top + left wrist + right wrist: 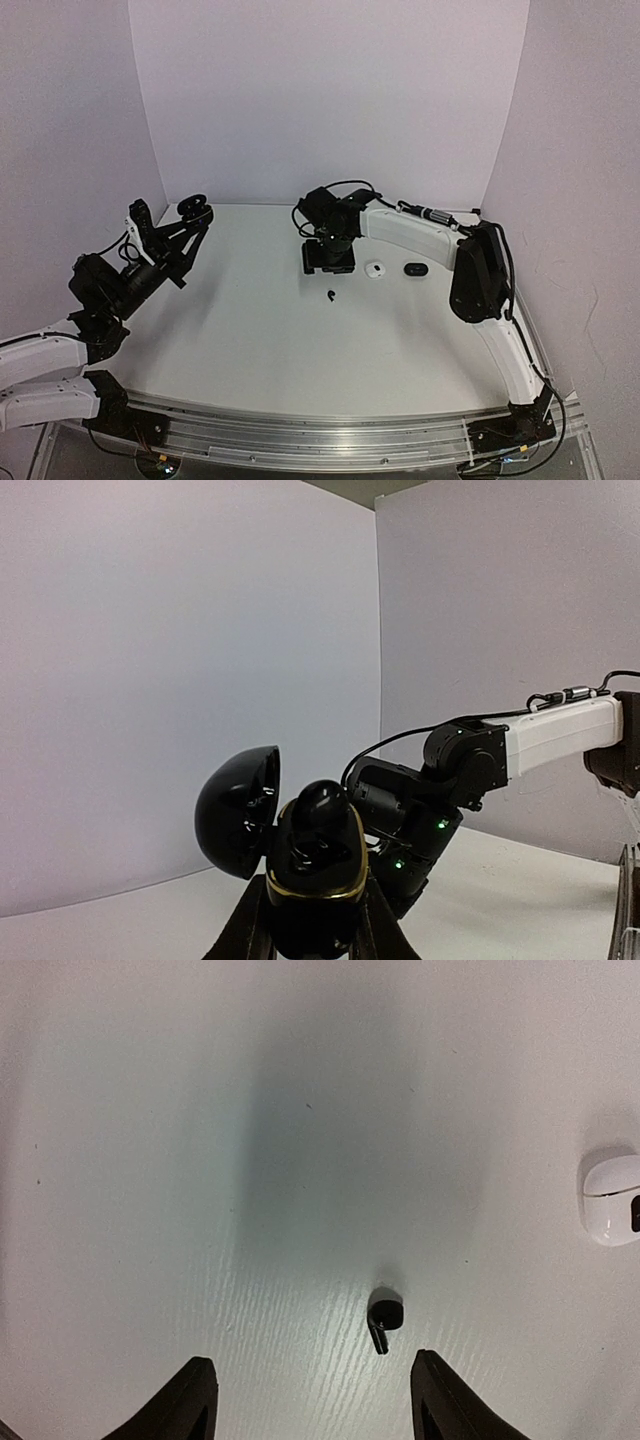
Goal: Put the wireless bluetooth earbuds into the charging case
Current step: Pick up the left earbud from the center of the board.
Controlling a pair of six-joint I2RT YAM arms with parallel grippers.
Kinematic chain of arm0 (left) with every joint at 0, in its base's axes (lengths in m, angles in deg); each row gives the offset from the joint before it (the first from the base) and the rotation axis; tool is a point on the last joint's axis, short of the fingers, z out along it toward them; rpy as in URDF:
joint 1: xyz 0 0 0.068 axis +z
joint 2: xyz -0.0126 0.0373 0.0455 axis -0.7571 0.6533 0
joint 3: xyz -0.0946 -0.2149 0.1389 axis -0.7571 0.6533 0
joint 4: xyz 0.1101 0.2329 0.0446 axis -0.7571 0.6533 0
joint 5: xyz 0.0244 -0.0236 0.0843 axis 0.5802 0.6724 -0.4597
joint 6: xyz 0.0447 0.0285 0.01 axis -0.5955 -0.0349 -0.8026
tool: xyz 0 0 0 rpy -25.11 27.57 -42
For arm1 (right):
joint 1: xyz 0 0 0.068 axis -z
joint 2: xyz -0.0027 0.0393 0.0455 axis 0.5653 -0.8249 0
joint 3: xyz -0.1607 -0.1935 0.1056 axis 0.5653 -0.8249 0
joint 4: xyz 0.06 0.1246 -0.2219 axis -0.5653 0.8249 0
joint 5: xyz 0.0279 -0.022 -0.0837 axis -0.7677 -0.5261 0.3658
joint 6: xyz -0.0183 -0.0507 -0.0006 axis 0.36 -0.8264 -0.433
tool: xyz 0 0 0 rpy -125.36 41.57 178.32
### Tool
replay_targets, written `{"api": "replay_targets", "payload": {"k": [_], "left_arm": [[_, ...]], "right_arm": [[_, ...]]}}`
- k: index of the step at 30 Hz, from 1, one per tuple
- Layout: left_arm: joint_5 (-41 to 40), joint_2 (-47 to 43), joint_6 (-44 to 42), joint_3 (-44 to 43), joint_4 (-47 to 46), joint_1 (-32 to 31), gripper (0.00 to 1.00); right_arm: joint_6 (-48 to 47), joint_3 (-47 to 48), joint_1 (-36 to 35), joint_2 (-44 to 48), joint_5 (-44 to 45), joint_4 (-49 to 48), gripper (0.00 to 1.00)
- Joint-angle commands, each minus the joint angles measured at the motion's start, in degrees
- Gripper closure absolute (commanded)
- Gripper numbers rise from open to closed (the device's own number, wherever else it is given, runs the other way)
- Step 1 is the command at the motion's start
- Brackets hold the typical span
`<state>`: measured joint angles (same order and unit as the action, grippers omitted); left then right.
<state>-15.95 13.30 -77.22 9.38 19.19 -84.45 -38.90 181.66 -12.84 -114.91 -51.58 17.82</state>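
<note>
My left gripper [312,920] is shut on an open black charging case [318,865] with a gold rim, held up in the air at the far left of the table [195,209]. Its lid [238,810] hangs open to the left. A black earbud [321,804] seems to sit in its upper socket. A loose black earbud [331,295] lies on the table. My right gripper [315,1392] is open, hovering above it, with the earbud [384,1317] lying between the fingertips, nearer the right one. In the top view the right gripper [328,262] is just behind the earbud.
A closed white case [376,270] and a closed black case [415,268] lie to the right of the right gripper. The white case also shows at the right edge of the right wrist view [612,1200]. White walls enclose the table on three sides.
</note>
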Motion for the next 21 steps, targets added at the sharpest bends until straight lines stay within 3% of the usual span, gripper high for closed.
{"api": "replay_targets", "payload": {"k": [1,4,11,21], "left_arm": [[1.43,0.1,0.11,-1.84,-2.84,0.09,1.0],[1.66,-0.16,0.02,-1.97,-2.21,0.09,1.0],[2.09,-0.24,-0.04,-2.08,-1.48,0.07,1.0],[2.12,-0.21,-0.15,-2.02,-1.44,0.08,1.0]], "right_arm": [[1.94,1.47,0.18,-2.09,0.16,2.78,0.44],[2.09,1.26,0.22,-3.56,1.13,3.1,0.52],[2.04,2.67,0.48,-6.48,2.85,3.97,0.5],[1.45,2.1,0.81,-8.48,2.49,4.02,0.59]]}}
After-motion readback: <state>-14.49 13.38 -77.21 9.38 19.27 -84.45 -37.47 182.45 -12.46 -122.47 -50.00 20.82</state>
